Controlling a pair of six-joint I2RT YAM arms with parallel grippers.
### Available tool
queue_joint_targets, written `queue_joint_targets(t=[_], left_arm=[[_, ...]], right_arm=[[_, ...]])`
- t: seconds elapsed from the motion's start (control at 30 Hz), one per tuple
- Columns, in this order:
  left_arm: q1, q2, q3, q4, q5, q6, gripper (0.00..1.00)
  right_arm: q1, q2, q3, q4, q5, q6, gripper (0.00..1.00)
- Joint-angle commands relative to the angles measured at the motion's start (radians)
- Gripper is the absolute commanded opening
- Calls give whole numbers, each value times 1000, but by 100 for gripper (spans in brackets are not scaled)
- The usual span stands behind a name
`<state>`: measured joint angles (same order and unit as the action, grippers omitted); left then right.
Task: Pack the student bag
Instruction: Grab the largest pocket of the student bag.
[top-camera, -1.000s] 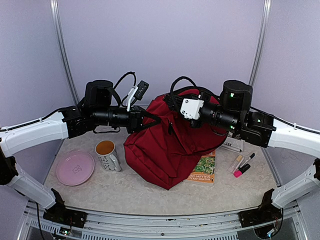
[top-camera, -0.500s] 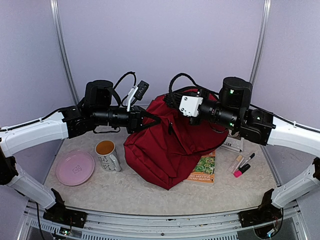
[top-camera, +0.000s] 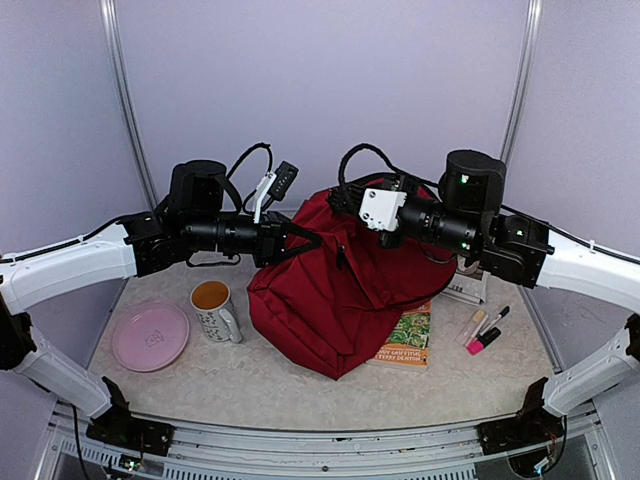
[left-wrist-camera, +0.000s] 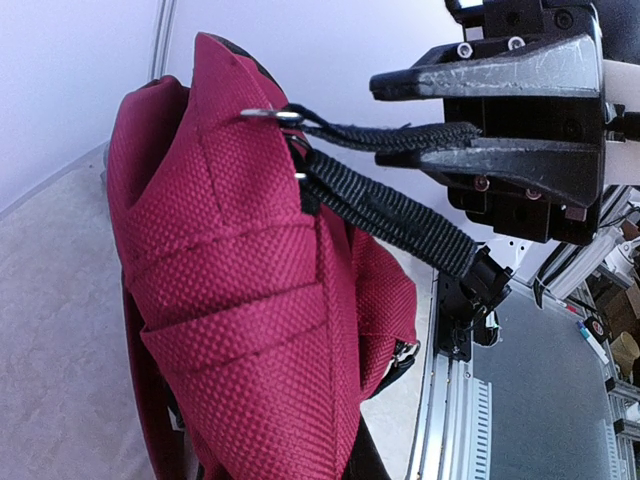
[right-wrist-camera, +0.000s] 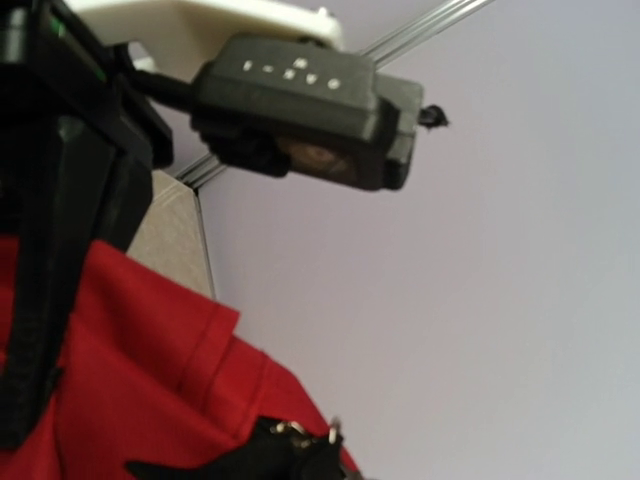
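Lilac walls, speckled beige surface. Top view: student bag (top-camera: 335, 300) sits at centre with its upper end raised. The left claw (top-camera: 305, 238) is at the bag's 10 o'clock and the right claw (top-camera: 345, 198) at its 12. Mug (top-camera: 215, 308) at the bag's 9 o'clock, pink plate (top-camera: 150, 336) at 8, book (top-camera: 408, 338) partly under the bag at 4, markers (top-camera: 485, 330) at 3.

Left wrist: right claw closing on thin black strap (left-wrist-camera: 340, 128) tied to metal ring (left-wrist-camera: 272, 114). The bag fills 8 o'clock.

Right wrist: dark fingers (right-wrist-camera: 50, 220) over red fabric; cannot tell the grip.
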<state>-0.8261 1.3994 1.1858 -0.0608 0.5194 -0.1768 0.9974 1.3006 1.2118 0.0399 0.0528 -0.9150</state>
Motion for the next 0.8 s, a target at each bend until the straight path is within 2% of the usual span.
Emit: queue_joint_targets(t=[0.0, 0.37, 0.47, 0.57, 0.77], left_arm=[[-7, -38, 18, 69, 24, 27, 0], [-10, -40, 13, 79, 53, 29, 0], [-11, -40, 11, 79, 47, 32, 0], [-11, -41, 12, 78, 47, 33, 0], [-11, -42, 8, 79, 44, 39, 0]], right_arm=[[-6, -6, -1, -13, 29, 17, 17], [-6, 29, 9, 1, 75, -5, 16], [-6, 38, 18, 2, 81, -6, 13], [-6, 37, 28, -4, 74, 15, 0], [-7, -18, 19, 37, 70, 115, 0]])
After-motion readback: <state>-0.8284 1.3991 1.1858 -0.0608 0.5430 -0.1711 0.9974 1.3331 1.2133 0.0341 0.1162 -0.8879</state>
